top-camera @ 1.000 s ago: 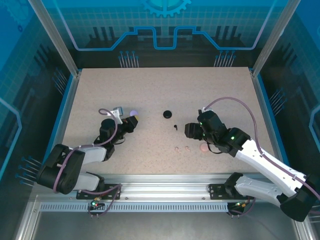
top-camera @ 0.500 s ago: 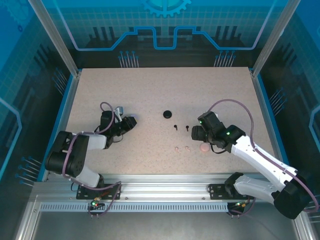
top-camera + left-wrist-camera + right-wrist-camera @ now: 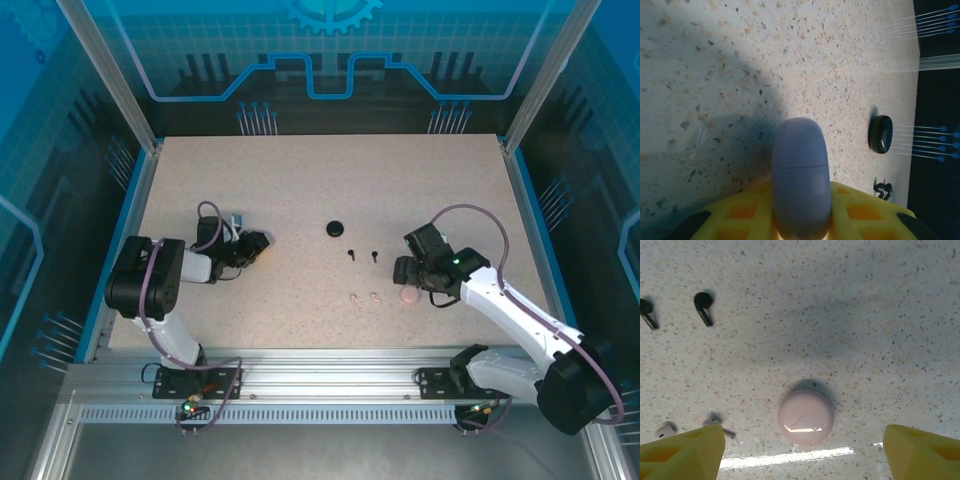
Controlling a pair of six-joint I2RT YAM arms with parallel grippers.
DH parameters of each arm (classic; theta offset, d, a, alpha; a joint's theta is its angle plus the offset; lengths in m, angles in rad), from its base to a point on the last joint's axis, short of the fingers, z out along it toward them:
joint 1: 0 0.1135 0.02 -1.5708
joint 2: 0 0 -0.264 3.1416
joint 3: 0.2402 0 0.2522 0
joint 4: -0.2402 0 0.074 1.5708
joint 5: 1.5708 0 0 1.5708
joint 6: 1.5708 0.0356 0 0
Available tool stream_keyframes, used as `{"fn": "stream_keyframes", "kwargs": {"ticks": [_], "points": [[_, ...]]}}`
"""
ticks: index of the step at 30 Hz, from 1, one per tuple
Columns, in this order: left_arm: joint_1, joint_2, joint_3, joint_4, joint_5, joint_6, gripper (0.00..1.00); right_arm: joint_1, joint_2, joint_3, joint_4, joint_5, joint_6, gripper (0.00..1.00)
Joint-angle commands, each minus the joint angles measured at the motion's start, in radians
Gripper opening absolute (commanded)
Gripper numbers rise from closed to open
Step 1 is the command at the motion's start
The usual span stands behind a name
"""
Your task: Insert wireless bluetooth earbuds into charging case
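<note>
The speckled table (image 3: 320, 180) takes up the middle of the top view, with both arms reaching onto its lower half. The left arm (image 3: 150, 285) folds in at the left. The right arm (image 3: 510, 315) stretches in from the lower right.

The left gripper (image 3: 252, 244) looks clamped on the lilac case (image 3: 800, 185), which stands on edge between the yellow fingers (image 3: 740, 215) at the bottom centre of its wrist view, lid seam closed. The right gripper (image 3: 404, 272) hangs with its fingers (image 3: 685, 452) well apart, one in each lower corner of its wrist view.

The pink case (image 3: 806, 417) lies flat and closed on the table between and just ahead of those fingers. The black case (image 3: 335, 229) sits alone near the centre, also closed.

Two black earbuds (image 3: 362, 255) lie loose just right of centre, near each other but apart. Two pale pink earbuds (image 3: 364, 296) lie below them, just left of the pink case.

No bud is in a case yet. This looks like the case-fetching step, with the right arm lined up over the pink case. Next, it would need to lower squarely, straddle the smooth round shell and close without squirting it sideways into the pink buds. The lid must be open before any bud goes in.
</note>
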Motion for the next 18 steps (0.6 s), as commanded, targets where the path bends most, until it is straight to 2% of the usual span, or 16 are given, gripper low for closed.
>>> {"fn": "stream_keyframes", "kwargs": {"ticks": [1,5,10,18], "points": [[0.015,0.036,0.005,-0.045,-0.027,-0.008,0.34,-0.025,0.022,-0.008,-0.037,-0.018,-0.001,0.85],[0.025,-0.007,0.007,-0.116,-0.053,0.020,0.50,-0.034,0.030,-0.012,-0.038,-0.026,-0.001,0.87],[0.040,-0.088,0.029,-0.254,-0.108,0.071,0.61,-0.041,0.027,-0.017,-0.037,-0.040,0.001,0.89],[0.055,-0.317,0.068,-0.460,-0.210,0.161,0.68,-0.049,0.048,-0.015,-0.037,-0.055,-0.016,0.89]]}}
